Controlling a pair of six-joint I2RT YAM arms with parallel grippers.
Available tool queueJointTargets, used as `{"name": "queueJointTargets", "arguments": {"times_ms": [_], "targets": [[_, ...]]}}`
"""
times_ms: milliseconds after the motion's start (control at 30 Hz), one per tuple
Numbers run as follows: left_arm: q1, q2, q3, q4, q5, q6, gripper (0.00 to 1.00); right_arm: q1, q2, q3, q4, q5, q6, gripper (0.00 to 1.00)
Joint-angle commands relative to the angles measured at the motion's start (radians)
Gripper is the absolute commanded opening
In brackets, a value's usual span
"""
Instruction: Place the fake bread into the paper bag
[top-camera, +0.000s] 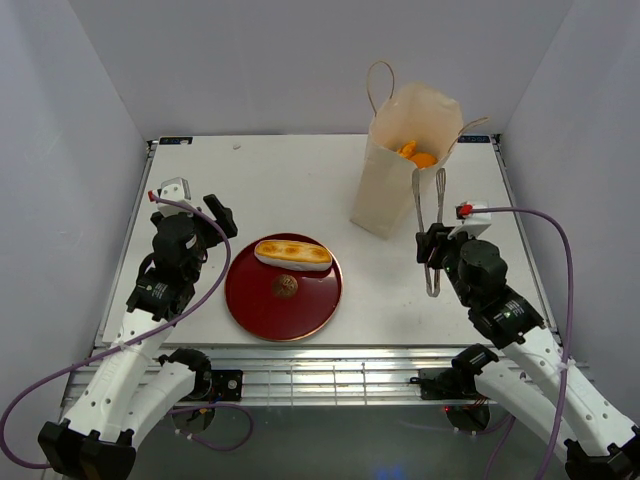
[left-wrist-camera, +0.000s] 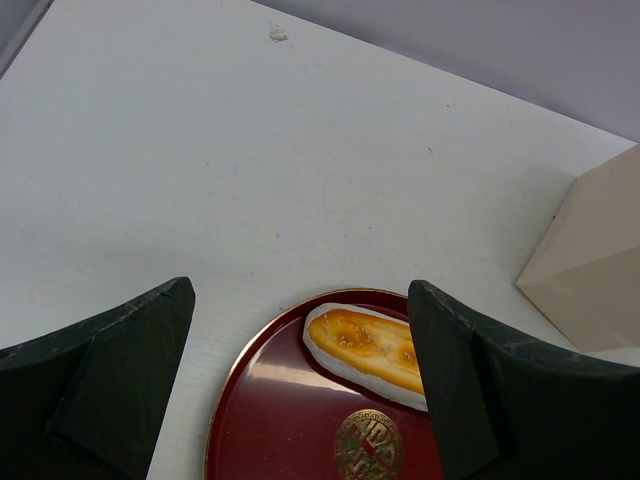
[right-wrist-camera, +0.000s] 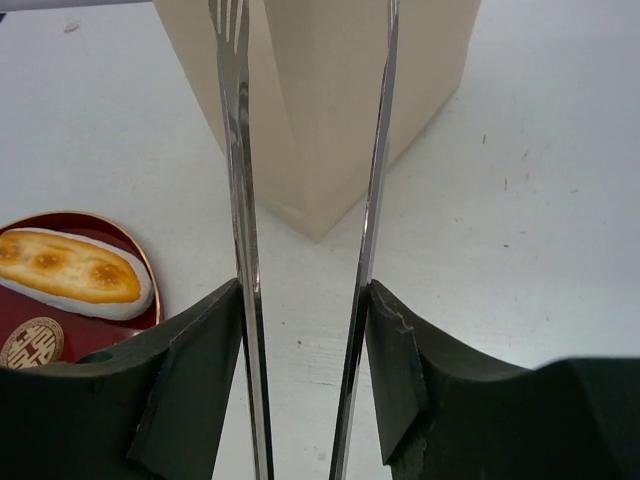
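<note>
A pale long roll (top-camera: 292, 254) with a golden top lies on the far side of a dark red plate (top-camera: 250, 300); it also shows in the left wrist view (left-wrist-camera: 365, 352) and the right wrist view (right-wrist-camera: 72, 272). The tall cream paper bag (top-camera: 395, 180) stands upright at the back right, with orange pastries (top-camera: 415, 154) inside. My right gripper (top-camera: 432, 250) is shut on the metal tongs (top-camera: 430, 215), whose tips point at the bag and hold nothing. In the right wrist view the tongs' arms (right-wrist-camera: 240, 200) sit between my fingers. My left gripper (top-camera: 185, 200) is open and empty, left of the plate.
White walls close in the table (top-camera: 290, 180) on the left, back and right. The bag's twisted handles (top-camera: 378, 80) stick up above its mouth. A small gold emblem (top-camera: 284, 287) marks the plate's middle.
</note>
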Motion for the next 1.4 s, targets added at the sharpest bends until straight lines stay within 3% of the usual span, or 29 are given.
{"name": "queueJointTargets", "arguments": {"times_ms": [0, 233, 433, 767, 1367], "targets": [[-0.005, -0.008, 0.0, -0.006, 0.013, 0.001, 0.98, -0.004, -0.008, -0.038, 0.061, 0.108, 0.078, 0.56], [-0.005, -0.008, 0.002, -0.006, 0.016, 0.001, 0.98, -0.003, 0.062, -0.116, 0.122, 0.082, 0.147, 0.56], [-0.005, -0.013, 0.002, -0.006, 0.016, 0.001, 0.98, -0.004, 0.05, -0.146, 0.276, -0.039, 0.034, 0.57], [-0.005, -0.014, 0.0, -0.005, 0.025, -0.001, 0.98, -0.006, 0.105, -0.139, 0.237, -0.079, 0.05, 0.56], [-0.005, -0.008, -0.001, -0.003, 0.036, 0.001, 0.98, -0.004, 0.211, -0.308, 0.234, -0.24, 0.161, 0.56]]}}
